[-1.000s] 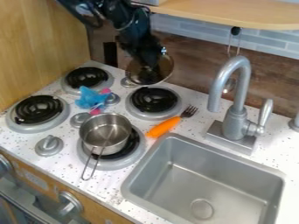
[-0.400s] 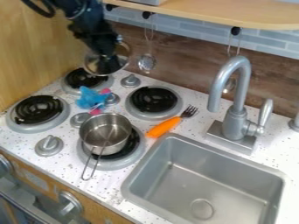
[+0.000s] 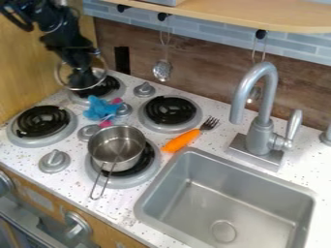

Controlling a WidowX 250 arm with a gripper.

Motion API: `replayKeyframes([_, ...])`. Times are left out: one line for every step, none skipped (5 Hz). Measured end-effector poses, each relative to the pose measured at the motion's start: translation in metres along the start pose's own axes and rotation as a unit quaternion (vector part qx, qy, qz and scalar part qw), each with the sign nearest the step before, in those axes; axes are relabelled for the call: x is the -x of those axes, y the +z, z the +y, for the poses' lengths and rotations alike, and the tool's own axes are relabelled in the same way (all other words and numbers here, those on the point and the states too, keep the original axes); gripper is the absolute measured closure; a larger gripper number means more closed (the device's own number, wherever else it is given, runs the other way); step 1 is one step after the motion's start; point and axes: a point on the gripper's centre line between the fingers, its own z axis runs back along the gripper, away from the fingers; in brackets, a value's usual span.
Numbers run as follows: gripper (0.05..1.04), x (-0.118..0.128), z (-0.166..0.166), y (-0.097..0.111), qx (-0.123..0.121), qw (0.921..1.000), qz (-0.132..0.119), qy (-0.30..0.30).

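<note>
My gripper (image 3: 82,77) is at the upper left, above the back left burner (image 3: 109,91), shut on a round clear lid (image 3: 99,72) with a metal rim. The lid hangs tilted around the fingertips, and the exact grip point is hidden. Just below and right of it, a blue and pink toy (image 3: 99,107) lies among the stove knobs. A small metal pot (image 3: 116,146) sits on the front right burner (image 3: 154,162), its wire handle pointing toward the front edge.
An orange-handled fork (image 3: 182,140) lies between the burners and the grey sink (image 3: 145,203). The faucet (image 3: 262,121) stands behind the sink. A strainer (image 3: 162,70) hangs on the back wall under the shelf (image 3: 259,17). A wooden wall (image 3: 38,63) rises at the left.
My gripper has moved left with the lid, from behind the back right burner to over the back left burner. The hanging strainer has come into sight; pot, toy and fork have stayed put.
</note>
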Motion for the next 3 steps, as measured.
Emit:
replayKeyframes([0.768,0.009,0.034,0.003,-0.039,0.9992,0.002,0.013])
replayKeyframes([0.768,0.028,0.061,-0.006,-0.066,0.9973,0.024,0.02])
replayKeyframes([0.768,0.049,0.07,-0.023,-0.069,0.9958,0.058,0.016])
